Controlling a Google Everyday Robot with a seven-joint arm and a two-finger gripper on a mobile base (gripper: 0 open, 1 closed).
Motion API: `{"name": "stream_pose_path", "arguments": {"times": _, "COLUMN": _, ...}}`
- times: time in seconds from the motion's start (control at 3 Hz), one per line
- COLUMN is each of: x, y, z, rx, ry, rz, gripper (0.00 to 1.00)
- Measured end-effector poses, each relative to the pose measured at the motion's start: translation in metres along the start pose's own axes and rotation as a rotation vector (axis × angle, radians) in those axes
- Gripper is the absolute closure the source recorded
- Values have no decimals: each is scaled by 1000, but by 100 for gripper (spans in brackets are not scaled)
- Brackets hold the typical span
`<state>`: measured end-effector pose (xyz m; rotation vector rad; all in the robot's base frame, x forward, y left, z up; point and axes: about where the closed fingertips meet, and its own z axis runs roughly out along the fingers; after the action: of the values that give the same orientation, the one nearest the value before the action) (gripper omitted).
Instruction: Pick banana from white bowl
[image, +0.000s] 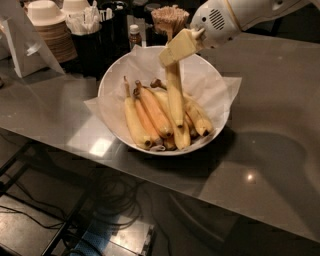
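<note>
- The white arm (235, 15) enters from the upper right edge, which cuts most of it off. Its wrist angles down and left above the far rim of the white bowl (119, 134).
- The end effector (175, 49) is clamped on the top end of the banana (174, 97), which hangs nearly upright over the bowl.
- The banana's lower end overlaps the other bananas (145, 112) lying in the bowl; whether it touches them cannot be told.
- The bowl stands on the grey counter (270, 125).
</note>
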<state>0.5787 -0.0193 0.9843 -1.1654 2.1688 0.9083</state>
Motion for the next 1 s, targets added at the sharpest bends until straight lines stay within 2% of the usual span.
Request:
{"name": "stream_pose_path", "arguments": {"times": 0.33, "x": -12, "y": -17, "z": -40, "rx": 5, "ry": -88, "rz": 16, "gripper": 100}}
{"name": "stream_pose_path", "arguments": {"times": 0.67, "x": -18, "y": -51, "z": -72, "rx": 85, "ry": -142, "rz": 82, "gripper": 100}}
{"name": "stream_pose_path", "arguments": {"times": 1.0, "x": -11, "y": -86, "z": -100, "rx": 181, "ry": -178, "rz": 172, "gripper": 100}}
